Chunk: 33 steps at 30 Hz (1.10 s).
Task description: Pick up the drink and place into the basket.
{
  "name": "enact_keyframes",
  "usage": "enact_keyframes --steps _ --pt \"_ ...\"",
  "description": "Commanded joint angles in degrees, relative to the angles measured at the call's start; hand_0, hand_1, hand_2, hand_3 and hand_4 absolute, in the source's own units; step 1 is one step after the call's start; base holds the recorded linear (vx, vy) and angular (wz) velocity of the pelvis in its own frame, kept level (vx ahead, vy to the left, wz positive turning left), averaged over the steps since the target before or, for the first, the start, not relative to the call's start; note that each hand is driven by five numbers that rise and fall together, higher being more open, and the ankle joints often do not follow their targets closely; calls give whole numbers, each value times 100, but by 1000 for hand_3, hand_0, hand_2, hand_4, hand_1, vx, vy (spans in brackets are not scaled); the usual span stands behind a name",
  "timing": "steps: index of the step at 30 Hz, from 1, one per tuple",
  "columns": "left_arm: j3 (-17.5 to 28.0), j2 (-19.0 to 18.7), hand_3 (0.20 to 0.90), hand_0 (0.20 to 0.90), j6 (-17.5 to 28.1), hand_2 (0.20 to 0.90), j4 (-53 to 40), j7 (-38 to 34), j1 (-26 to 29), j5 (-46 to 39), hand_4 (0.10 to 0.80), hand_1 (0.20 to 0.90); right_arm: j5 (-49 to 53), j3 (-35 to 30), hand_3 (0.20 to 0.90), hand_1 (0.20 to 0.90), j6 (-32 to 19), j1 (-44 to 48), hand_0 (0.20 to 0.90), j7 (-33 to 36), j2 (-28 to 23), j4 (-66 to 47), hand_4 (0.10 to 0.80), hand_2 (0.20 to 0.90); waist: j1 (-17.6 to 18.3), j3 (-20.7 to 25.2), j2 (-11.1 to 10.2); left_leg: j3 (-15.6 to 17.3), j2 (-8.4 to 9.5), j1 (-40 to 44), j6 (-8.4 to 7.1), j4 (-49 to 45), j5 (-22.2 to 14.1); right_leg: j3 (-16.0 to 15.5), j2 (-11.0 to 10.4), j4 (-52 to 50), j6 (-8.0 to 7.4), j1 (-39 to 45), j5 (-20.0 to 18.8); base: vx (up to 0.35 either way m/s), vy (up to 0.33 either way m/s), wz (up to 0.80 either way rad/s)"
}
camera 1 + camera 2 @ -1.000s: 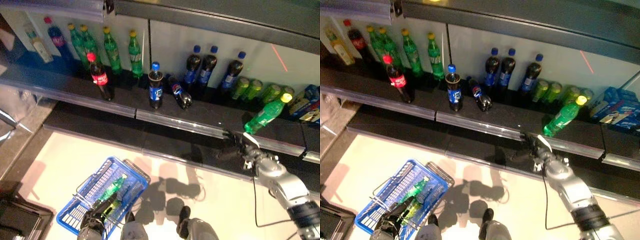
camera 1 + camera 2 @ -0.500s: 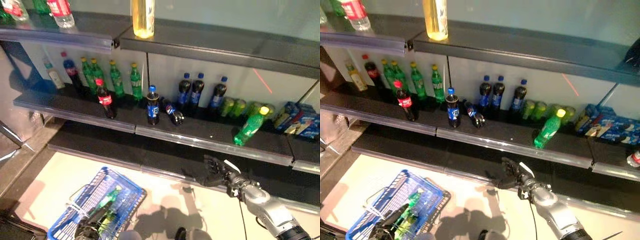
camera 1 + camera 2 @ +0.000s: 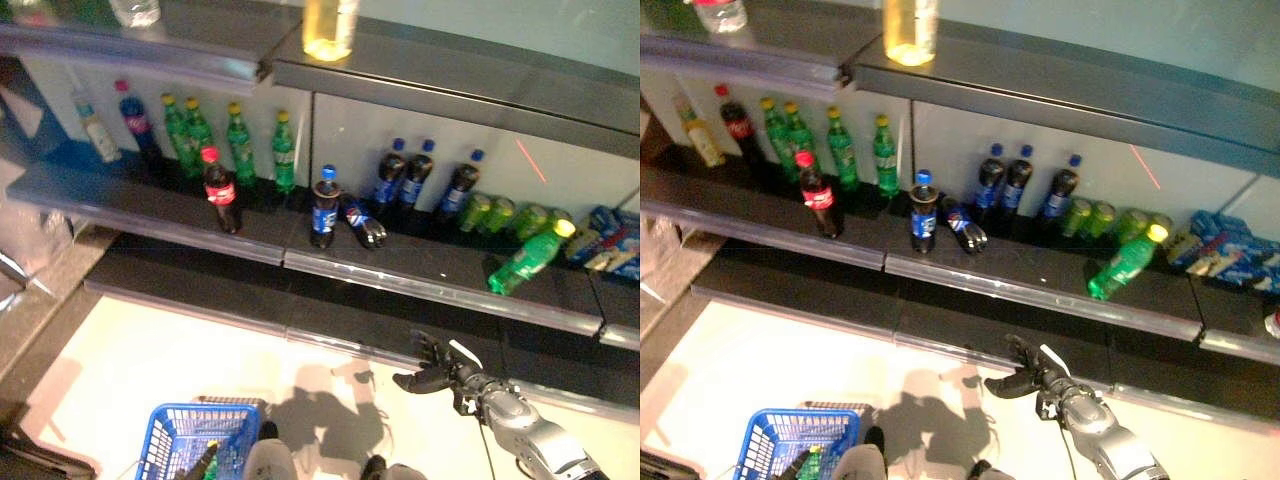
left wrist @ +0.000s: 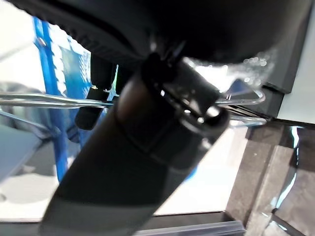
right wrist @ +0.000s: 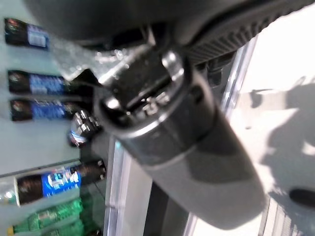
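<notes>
A green bottle with a yellow cap lies tilted on the middle shelf at the right. My right hand hangs open and empty below and left of it, in front of the lower shelf. The blue basket hangs low at the left with a green bottle in it. My left hand is shut on the basket's thin wire handles.
On the middle shelf stand a red-capped cola bottle, a blue-capped bottle, a fallen dark bottle, green bottles, dark bottles, green cans and blue cartons. A yellow bottle stands on the shelf above.
The camera has shifted. My right hand has drawn back and down from the shelf edge by the green bottle, still empty. The blue basket now shows lower at the left.
</notes>
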<state>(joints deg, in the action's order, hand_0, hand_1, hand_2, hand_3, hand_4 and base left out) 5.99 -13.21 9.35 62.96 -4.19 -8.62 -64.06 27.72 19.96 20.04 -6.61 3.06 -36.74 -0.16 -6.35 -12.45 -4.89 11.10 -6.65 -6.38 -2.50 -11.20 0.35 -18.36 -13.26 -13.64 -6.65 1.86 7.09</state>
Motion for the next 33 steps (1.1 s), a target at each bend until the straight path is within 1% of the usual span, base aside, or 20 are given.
enact_keyframes --steps 1,2,3,4,5,6,7,8,10,11,12,13,14,17,18,22,23,27,30,33 --pt "-526 -153 200 300 327 300 -948 353 47 642 100 300 108 -198 900 900 -665 593 900 332 81 -557 800 900 -138 160 104 54 154 -127 88 197 220 270 1 -1082 -196 273 -463 248 321 46" --pt "-556 -176 200 300 334 300 -994 355 45 639 100 300 116 -174 900 900 -677 579 900 368 103 -588 800 900 -129 167 117 45 224 -65 144 258 190 326 -6 -1266 -229 181 -558 252 300 20" --pt "-621 -244 200 300 379 300 -1079 410 26 645 100 300 91 -129 900 900 -742 533 900 420 159 -660 800 900 -109 180 172 13 366 66 255 376 102 377 15 -1699 -269 24 -727 248 257 22" --pt "-660 -296 200 300 417 300 -1160 417 -9 658 100 300 10 -75 900 900 -799 515 900 435 211 -688 800 900 -114 197 200 24 453 166 310 457 43 401 -7 -1882 -268 -89 -832 259 265 25" --pt "-732 -325 200 300 441 300 -1283 319 -6 593 100 300 -75 28 900 900 -829 598 900 471 266 -684 800 900 -45 180 246 62 506 346 353 597 -17 486 67 -1954 -263 -422 -947 203 131 3" --pt "-798 -359 200 300 433 300 -1316 302 36 534 100 300 -94 54 900 900 -866 660 900 501 256 -654 800 900 16 159 254 43 551 368 340 623 -16 462 373 -1545 -158 -472 -690 155 49 -15" --pt "-826 -378 200 300 415 300 -1330 296 58 513 100 300 -95 55 900 900 -884 689 900 514 234 -642 800 900 52 143 249 18 578 373 331 621 -22 455 511 -1334 -96 -472 -580 210 -51 -13" --pt "-856 -387 200 300 375 300 -1327 317 104 545 100 300 -123 28 900 900 -973 747 900 507 193 -589 800 900 104 122 187 -14 669 373 283 559 -55 399 651 -452 36 -452 -545 187 -104 17" --pt "-846 -407 200 300 359 300 -1318 330 177 536 100 300 -138 -5 900 900 -1156 882 900 452 102 -530 800 900 155 57 102 56 705 428 258 526 -131 324 416 246 -62 -568 -900 129 -182 31" --pt "-860 -426 200 300 337 300 -1335 296 263 508 100 300 -194 -9 900 900 -1303 977 900 498 55 -533 800 900 233 -18 40 60 726 492 248 536 -235 435 274 717 -208 -756 -1273 78 -253 30" --pt "-890 -459 200 300 323 300 -1365 242 343 454 100 300 -182 -23 900 900 -1378 1074 900 588 -26 -620 800 900 332 -99 16 28 699 572 254 576 -340 627 177 805 -331 -1014 -1587 99 -277 26" --pt "-936 -469 200 300 328 300 -1416 143 391 381 100 300 -253 -45 900 900 -1402 1128 900 706 -19 -736 800 900 425 -150 2 -47 668 643 273 589 -438 881 129 687 -395 -1262 -1825 121 -250 41" --pt "-949 -451 200 300 286 300 -1471 48 408 377 100 300 -328 -182 900 900 -1398 1152 900 828 -65 -873 800 900 419 -126 -1 -140 611 602 267 505 -476 882 237 772 -348 -1076 -1501 121 -193 40" --pt "-894 -238 200 300 298 300 -1480 -31 261 441 100 300 -356 -514 900 900 -1290 1155 900 981 -225 -1121 800 900 355 25 -59 -229 617 526 161 329 -482 778 382 1082 -255 -616 -1304 182 -186 60" --pt "-876 -211 200 300 303 300 -1474 -20 231 464 100 300 -350 -557 900 900 -1270 1156 900 985 -252 -1155 800 900 343 42 -64 -231 609 527 143 321 -479 751 390 1108 -243 -570 -1290 155 -117 42" --pt "-771 -36 200 300 398 300 -1354 113 -17 574 100 300 -349 -937 900 900 -1125 1131 900 1056 -488 -1450 800 900 256 68 -81 -209 497 496 18 361 -400 606 504 1213 -117 -375 -1119 55 -102 12" --pt "-716 -38 200 300 380 300 -1317 145 0 549 100 300 -387 -999 900 900 -1144 1142 900 1144 -562 -1501 800 900 270 38 -78 -132 446 470 -14 407 -360 540 521 1261 -102 -367 -1094 -70 -53 3" --pt "-741 -7 200 300 329 300 -1356 132 23 617 100 300 -568 -1177 900 900 -1085 987 900 1413 -696 -1767 800 900 401 9 -26 93 362 509 -45 531 -289 466 517 1342 -91 -335 -1087 -43 22 15" --pt "-732 -6 200 300 338 300 -1403 103 -24 592 100 300 -640 -1319 900 900 -1095 807 900 1590 -739 -1941 800 900 482 16 18 162 359 586 -29 582 -303 495 492 1318 -114 -333 -1076 13 89 6" --pt "-686 -40 200 300 336 300 -1426 102 -33 594 100 300 -665 -1409 900 900 -1274 657 900 1825 -676 -2075 800 900 564 34 60 255 378 713 21 604 -364 540 440 1263 -162 -321 -1065 52 75 -7"
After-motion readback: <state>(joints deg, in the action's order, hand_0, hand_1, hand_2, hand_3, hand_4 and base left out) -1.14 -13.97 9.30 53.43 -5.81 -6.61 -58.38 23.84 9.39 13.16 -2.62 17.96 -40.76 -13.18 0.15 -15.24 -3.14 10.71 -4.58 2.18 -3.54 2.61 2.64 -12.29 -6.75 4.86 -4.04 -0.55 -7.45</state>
